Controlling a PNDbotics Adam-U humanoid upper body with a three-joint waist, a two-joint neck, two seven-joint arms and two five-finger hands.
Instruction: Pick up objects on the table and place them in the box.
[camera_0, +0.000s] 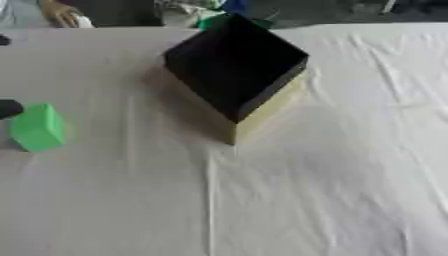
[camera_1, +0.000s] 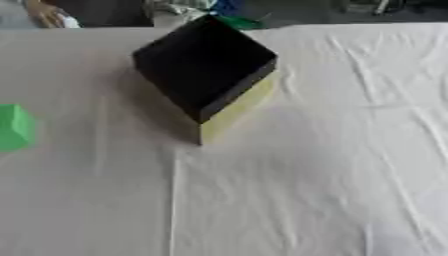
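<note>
The left hand (camera_0: 7, 108) enters at the left edge, near the green block (camera_0: 38, 128). Its fingers are wide open. The box (camera_0: 234, 65) stands well apart.

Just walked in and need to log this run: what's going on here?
A green block sits on the white cloth at the table's left edge, apart from the dark-lined box standing mid-table. A dark tip, probably the robot's left hand, shows just beside the block. Nothing is visibly in the box yet.

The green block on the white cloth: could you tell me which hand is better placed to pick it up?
Left, probably. The green block lies at the table's far left, and a dark tip, seemingly the left hand, sits beside it. No right hand shows.
</note>
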